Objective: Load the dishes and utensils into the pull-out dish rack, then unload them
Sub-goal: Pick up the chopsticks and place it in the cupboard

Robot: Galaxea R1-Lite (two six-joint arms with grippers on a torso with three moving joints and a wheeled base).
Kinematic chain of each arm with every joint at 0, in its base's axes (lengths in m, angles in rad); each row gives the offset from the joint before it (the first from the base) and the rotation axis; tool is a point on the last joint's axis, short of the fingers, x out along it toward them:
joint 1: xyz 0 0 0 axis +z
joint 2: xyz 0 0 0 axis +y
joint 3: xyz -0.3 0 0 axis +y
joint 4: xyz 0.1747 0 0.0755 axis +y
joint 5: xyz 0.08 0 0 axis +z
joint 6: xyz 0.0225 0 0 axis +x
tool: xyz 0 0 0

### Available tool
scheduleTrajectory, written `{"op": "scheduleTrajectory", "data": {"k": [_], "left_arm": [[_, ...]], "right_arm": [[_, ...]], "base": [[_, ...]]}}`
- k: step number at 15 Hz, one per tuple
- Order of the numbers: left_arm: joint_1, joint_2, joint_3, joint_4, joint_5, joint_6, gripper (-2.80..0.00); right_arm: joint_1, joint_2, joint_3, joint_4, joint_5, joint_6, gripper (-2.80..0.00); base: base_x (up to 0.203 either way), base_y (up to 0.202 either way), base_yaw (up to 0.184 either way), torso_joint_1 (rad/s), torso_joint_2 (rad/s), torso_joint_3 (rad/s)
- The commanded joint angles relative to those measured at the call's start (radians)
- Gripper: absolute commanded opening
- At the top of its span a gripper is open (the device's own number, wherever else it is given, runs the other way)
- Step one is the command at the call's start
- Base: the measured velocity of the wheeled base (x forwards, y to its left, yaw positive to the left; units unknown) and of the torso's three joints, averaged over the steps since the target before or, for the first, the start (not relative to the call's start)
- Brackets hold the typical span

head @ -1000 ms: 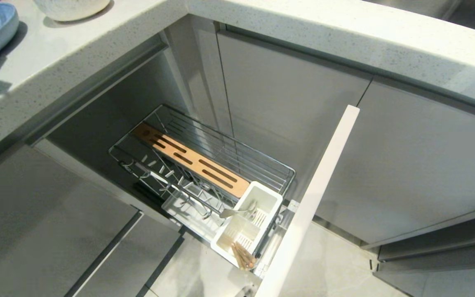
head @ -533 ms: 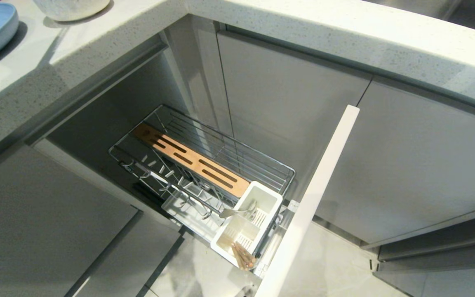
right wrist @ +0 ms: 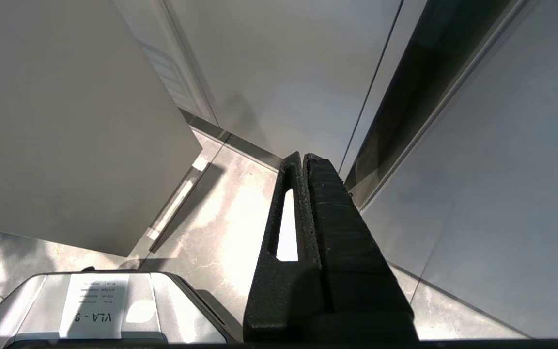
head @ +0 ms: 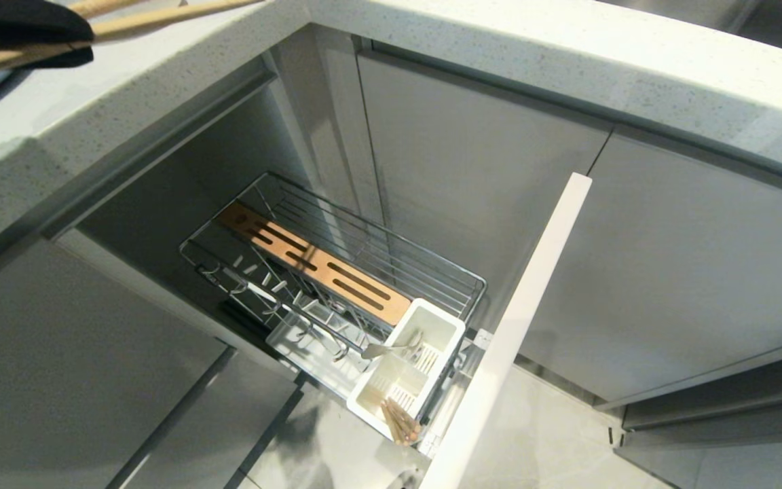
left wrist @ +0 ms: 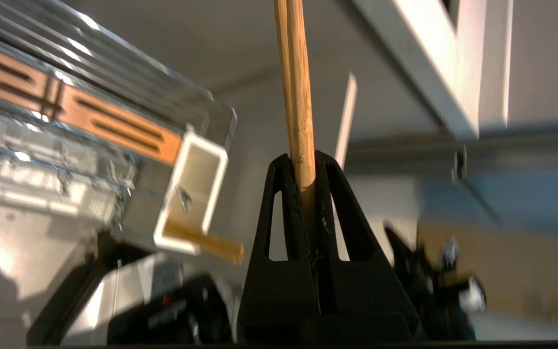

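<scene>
My left gripper hangs over the counter's left end at the top left of the head view, shut on a pair of light-wood chopsticks. Its wrist view shows the jaws clamped round these chopsticks, which stick out well past the tips. Below, the pull-out dish rack stands pulled out, with its wooden strip and white utensil cup. In the cup lie more chopsticks and silver cutlery. The plate and bowl are hidden behind the gripper. My right gripper is shut and empty, parked low above the floor.
The rack's tall pale front panel stands to the right of the cup. A speckled countertop overhangs the grey cabinet doors. Pale floor tiles lie below. The robot's base shows near the right gripper.
My left gripper has swung into the top left of the head view holding chopsticks, covering the blue plate and white bowl seen before. The rack and its contents have not moved.
</scene>
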Motion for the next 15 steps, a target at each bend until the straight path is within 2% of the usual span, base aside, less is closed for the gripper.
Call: {"op": "scheduleTrajectory", "data": {"k": [1, 4, 10, 13, 15], "left_arm": [[-0.003, 0.006, 0.0, 0.049, -0.073, 0.022, -2.8], [-0.01, 0.045, -0.023, 0.116, -0.091, 0.022, -2.8], [-0.069, 0.193, -0.101, 0.375, -0.088, 0.024, -2.8], [-0.127, 0.272, -0.105, 0.48, -0.089, 0.023, -2.8], [-0.156, 0.316, -0.085, 0.51, -0.073, 0.022, -2.8]], "right_arm": [[0.0, -0.004, 0.002, 0.0, 0.0, 0.001, -2.8], [0.001, -0.004, 0.002, 0.0, 0.0, 0.0, -2.8], [0.0, -0.004, 0.002, 0.0, 0.0, 0.0, -2.8], [0.001, -0.004, 0.002, 0.0, 0.0, 0.001, -2.8], [0.001, -0.003, 0.002, 0.0, 0.0, 0.0, -2.8]], "base": [[0.0, 0.0, 0.0, 0.0, 0.0, 0.0], [0.0, 0.0, 0.0, 0.0, 0.0, 0.0], [0.0, 0.0, 0.0, 0.0, 0.0, 0.0], [0.0, 0.0, 0.0, 0.0, 0.0, 0.0], [0.0, 0.0, 0.0, 0.0, 0.0, 0.0]]}}
